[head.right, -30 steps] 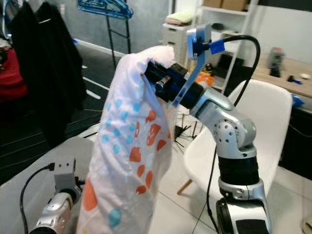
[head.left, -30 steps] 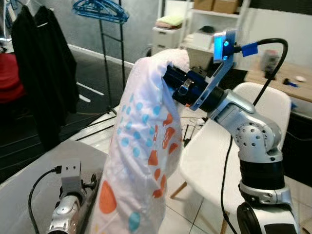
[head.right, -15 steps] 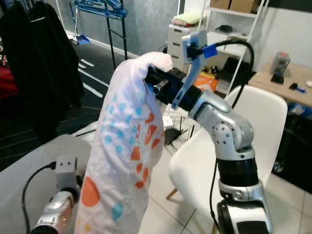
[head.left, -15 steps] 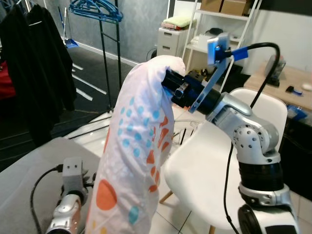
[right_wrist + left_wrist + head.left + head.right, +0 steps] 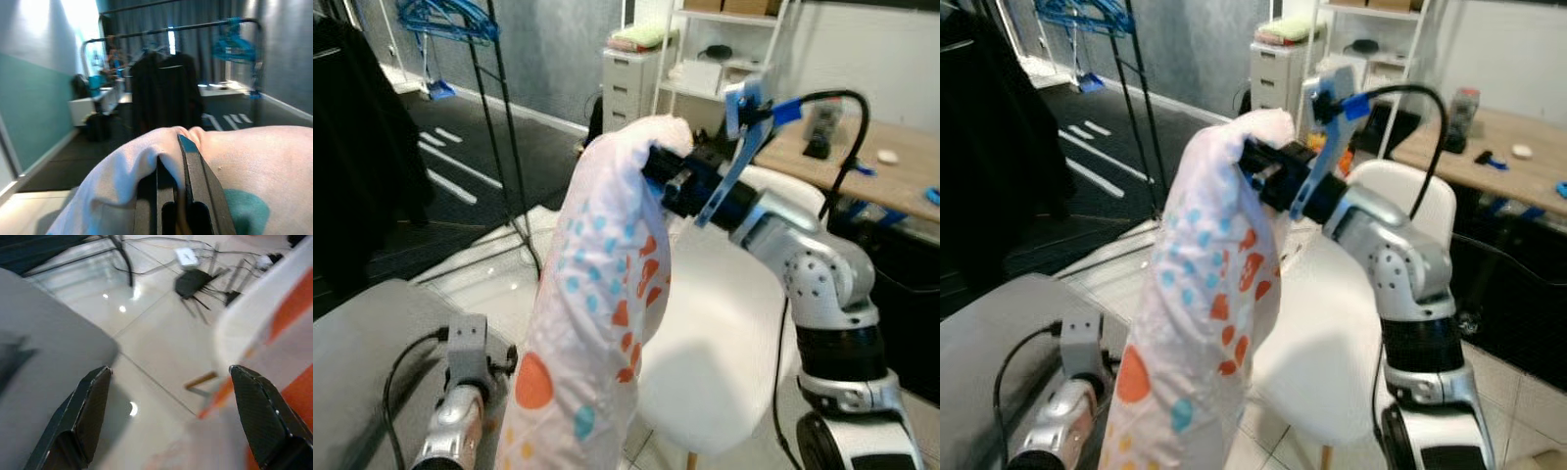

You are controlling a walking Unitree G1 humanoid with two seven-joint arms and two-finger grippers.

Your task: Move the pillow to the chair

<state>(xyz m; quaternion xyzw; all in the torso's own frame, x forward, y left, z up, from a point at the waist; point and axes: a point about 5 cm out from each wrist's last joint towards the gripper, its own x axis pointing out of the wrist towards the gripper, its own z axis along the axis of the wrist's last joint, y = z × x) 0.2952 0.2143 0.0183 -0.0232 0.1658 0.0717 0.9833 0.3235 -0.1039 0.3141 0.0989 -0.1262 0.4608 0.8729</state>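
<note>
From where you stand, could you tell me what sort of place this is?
Probably a lived-in room at home or a studio: a clothes rack with blue hangers, white shelving holding boxes, and a wooden desk behind the white chair.

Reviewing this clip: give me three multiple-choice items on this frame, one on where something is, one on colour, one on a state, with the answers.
1. Where does the pillow hang?
A. In the air in front of the white chair
B. Flat on the chair seat
C. On the wooden desk

2. What colours are the pillow's spots?
A. Green and purple
B. Black and yellow
C. Blue and orange

3. How does the left end effector stand?
A. Shut on the pillow
B. Open, holding nothing
C. Shut on a hanger

Answers:
1 A: the pillow dangles from the right end effector before the chair.
2 C: both colours show on the white fabric.
3 B: the left end effector has its fingers spread apart.
</note>
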